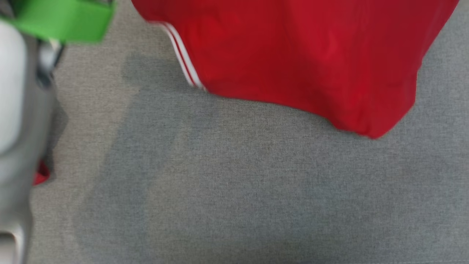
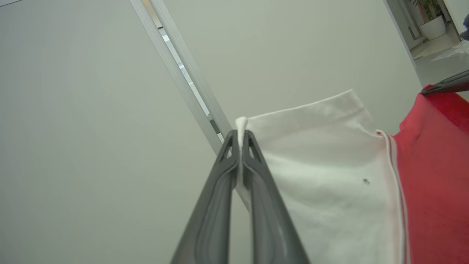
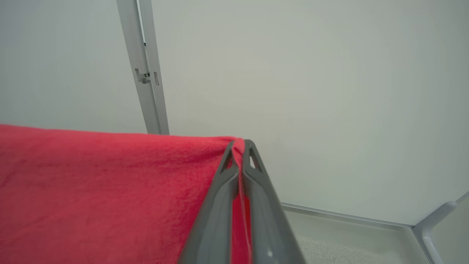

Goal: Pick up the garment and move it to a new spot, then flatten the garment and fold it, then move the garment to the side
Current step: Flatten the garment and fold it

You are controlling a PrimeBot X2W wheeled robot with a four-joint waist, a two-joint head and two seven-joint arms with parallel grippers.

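Left fingers (image 2: 225,172) pinch garment (image 2: 322,157) white corner; right fingers (image 3: 256,183) pinch red edge.

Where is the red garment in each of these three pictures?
Head view: red garment spans top centre and right, over grey surface.
Left wrist view: white panel centre, pinched by left gripper; red at right edge.
Right wrist view: red covers lower left, corner pinched by right gripper.
Shared landmark: striped trim, at the red's left edge in head and left wrist views.
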